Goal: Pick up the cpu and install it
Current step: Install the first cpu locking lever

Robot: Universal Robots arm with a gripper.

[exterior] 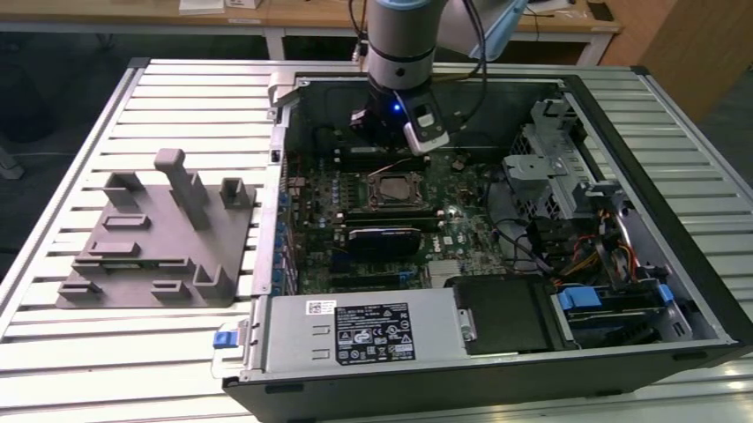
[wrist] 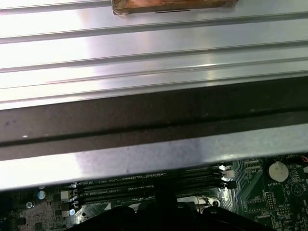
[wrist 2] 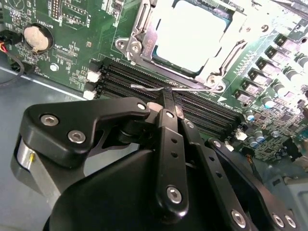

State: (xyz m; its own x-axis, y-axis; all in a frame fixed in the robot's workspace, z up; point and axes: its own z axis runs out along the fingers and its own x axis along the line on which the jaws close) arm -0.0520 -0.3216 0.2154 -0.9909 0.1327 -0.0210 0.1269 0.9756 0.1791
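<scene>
Second wrist view, jaws closed beside cpu [wrist 2: 190, 36]

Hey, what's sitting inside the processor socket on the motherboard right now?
The cpu lies in the socket, its pale metal top showing inside the frame. Its underside and the contacts beneath are covered.

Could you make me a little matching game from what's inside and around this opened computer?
Things:
1. cpu
2. grey plastic fixture
3. end effector
4. round coin battery

Descriptions:
A. on the slatted table, outside the case
B. black, over the memory slots
C. silver disc on the green board
D. pale square seated in the metal socket frame

Pairs: 1-D, 2-A, 3-B, 4-C
</scene>
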